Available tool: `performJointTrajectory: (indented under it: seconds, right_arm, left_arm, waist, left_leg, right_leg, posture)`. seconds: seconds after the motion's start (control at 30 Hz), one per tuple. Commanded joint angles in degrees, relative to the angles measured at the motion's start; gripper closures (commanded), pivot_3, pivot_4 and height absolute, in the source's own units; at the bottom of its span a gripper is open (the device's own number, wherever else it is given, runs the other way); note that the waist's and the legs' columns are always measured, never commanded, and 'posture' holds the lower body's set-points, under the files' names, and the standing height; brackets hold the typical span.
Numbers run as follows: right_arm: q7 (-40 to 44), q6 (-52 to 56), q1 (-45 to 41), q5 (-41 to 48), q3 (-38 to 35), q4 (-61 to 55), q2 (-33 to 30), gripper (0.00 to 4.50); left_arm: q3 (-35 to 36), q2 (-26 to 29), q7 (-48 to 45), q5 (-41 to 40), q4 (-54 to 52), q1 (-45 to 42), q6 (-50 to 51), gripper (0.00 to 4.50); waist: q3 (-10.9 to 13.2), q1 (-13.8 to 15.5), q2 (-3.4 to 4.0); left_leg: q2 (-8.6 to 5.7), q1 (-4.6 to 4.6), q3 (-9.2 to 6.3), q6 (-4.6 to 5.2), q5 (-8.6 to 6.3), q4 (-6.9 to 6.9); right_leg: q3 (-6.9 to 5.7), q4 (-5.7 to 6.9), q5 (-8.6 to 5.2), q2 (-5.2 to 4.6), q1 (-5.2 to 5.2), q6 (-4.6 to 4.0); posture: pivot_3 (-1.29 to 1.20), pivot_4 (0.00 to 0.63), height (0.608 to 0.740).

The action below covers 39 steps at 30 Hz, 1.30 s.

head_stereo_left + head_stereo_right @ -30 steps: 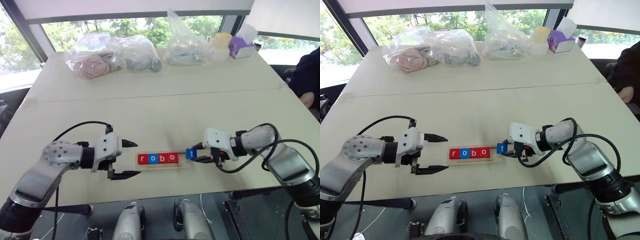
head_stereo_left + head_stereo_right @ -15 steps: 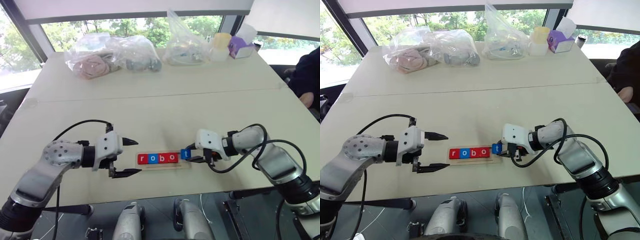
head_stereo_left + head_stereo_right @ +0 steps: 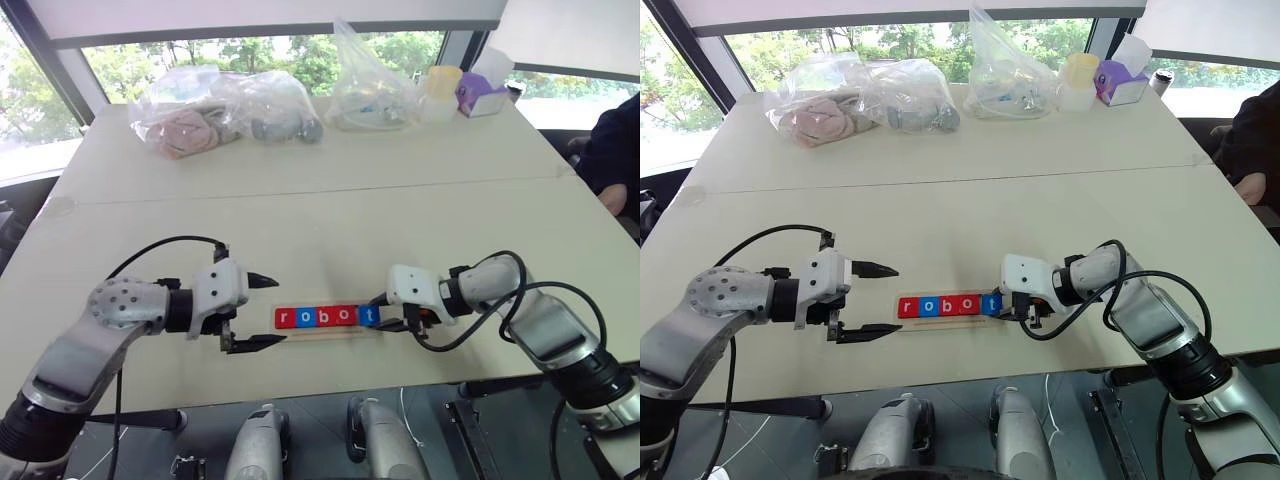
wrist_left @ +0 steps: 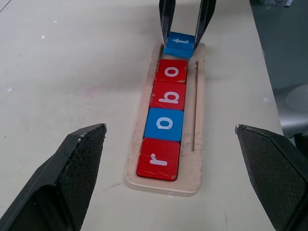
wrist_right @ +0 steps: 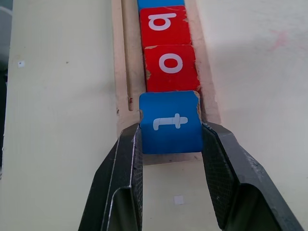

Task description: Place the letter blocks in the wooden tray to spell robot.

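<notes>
Two black textured fingers of the right gripper [image 5: 171,144] clamp a flat square blue t tile [image 5: 171,123] at the pale wooden tray's [image 4: 199,115] end, while the left gripper [image 3: 262,312] gapes wide, empty.

Table: pale cream top [image 3: 330,215], a seam running across it in the middle of the frame
Windows: wide glazing [image 3: 270,50] along the top of the frame, green trees outside, daylight coming in
Blind: white band [image 3: 260,12] across the upper edge
Window frame: dark post [image 3: 50,60] at upper left
Floor: dark grey [image 3: 500,430], lower edge of the frame, below the table's near edge
Person: dark sleeve [image 3: 615,150] at the right edge
</notes>
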Motion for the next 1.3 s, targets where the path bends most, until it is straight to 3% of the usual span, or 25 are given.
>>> performJointTrajectory:
  seconds: [0.03,1.3]
  right_arm:
    - [0.38,-0.64,-1.57,-0.30,-0.12,-0.22,0.24,3.37]
    - [1.00,-1.00,-2.69,-1.59,0.32,1.13,1.71,3.37]
  left_arm:
    - [0.35,-0.11,0.27,-1.07,-2.14,-0.81,0.12,0.00]
    - [-0.12,-0.90,1.68,-1.38,-2.92,-0.58,0.87,0.00]
  waist:
    - [0.00,0.00,0.00]
    - [0.00,0.02,-0.01]
  left_leg:
    - [0.00,0.00,0.01,0.00,0.00,0.00]
    - [-0.02,0.01,0.07,0.00,0.01,0.01]
  right_leg:
    - [0.00,0.00,0.00,0.00,0.00,0.00]
    - [0.00,0.03,0.01,0.01,0.03,0.00]
  posture:
    - [0.00,0.150,0.740]
    - [0.00,0.150,0.740]
